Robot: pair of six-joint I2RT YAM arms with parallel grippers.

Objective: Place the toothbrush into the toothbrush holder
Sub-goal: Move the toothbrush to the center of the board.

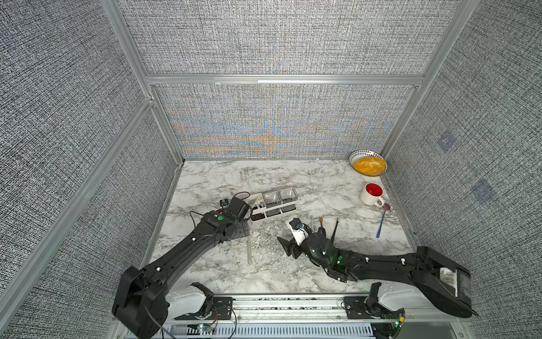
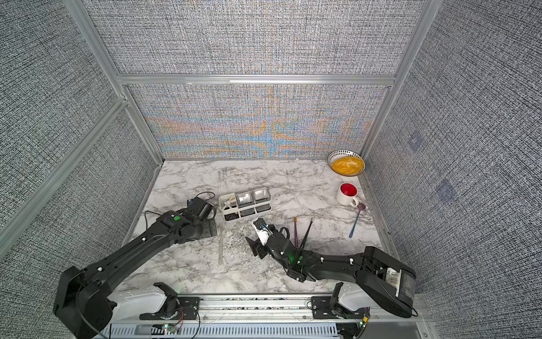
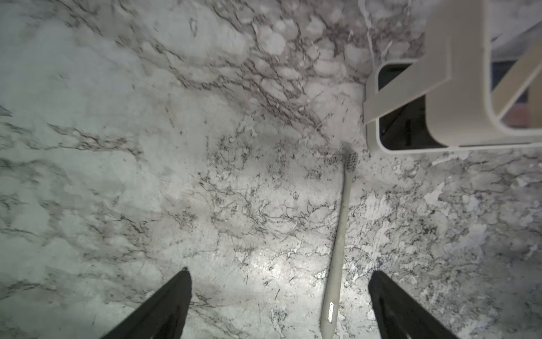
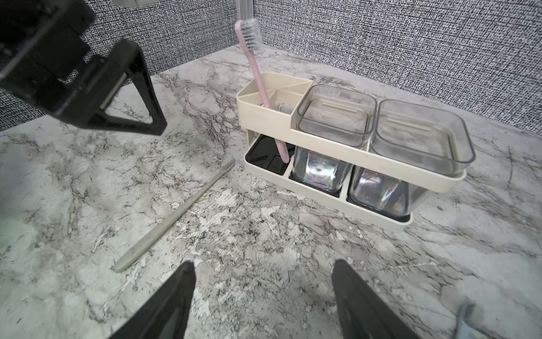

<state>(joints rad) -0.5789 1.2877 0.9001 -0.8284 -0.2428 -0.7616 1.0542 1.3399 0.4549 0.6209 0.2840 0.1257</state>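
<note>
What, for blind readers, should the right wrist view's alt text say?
A pink toothbrush stands tilted in the end section of the toothbrush holder, beside two clear cups. A grey toothbrush lies on the table before the open right gripper.

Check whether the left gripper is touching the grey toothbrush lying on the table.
Apart. In the left wrist view the left gripper has its jaws open either side of the grey toothbrush, with bare table showing in both gaps.
</note>
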